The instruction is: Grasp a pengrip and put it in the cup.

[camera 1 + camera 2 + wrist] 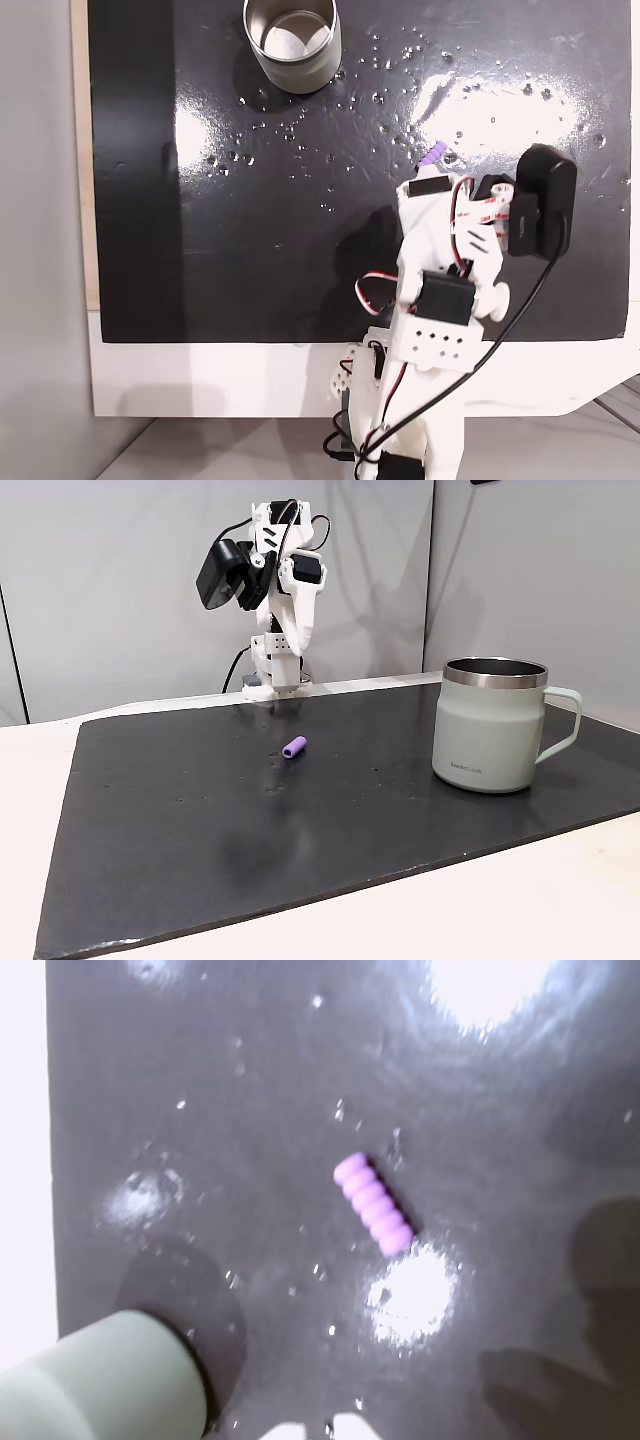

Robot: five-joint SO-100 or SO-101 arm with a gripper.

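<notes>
**Black mat wet and glaring, pengrip not yet grasped**

Black matting (200, 840) covers the table and carries scattered water droplets (400, 60) and bright glare patches in the fixed view from above. The white arm (280, 610) stands raised at the far edge in the side fixed view. The cup (490, 725), pale grey-green with a metal rim and a handle, stands upright at the right, well apart from the arm. The pengrip (372, 1203) lies on its side on the mat between arm and cup, just beside a glare patch. The gripper (428, 180) hangs above it; its jaws are empty, but I cannot tell how they stand.

Risk, as judged: the small ribbed tube may roll or slip on the wet surface when pinched, and glare or droplets may mislead the aim.
</notes>
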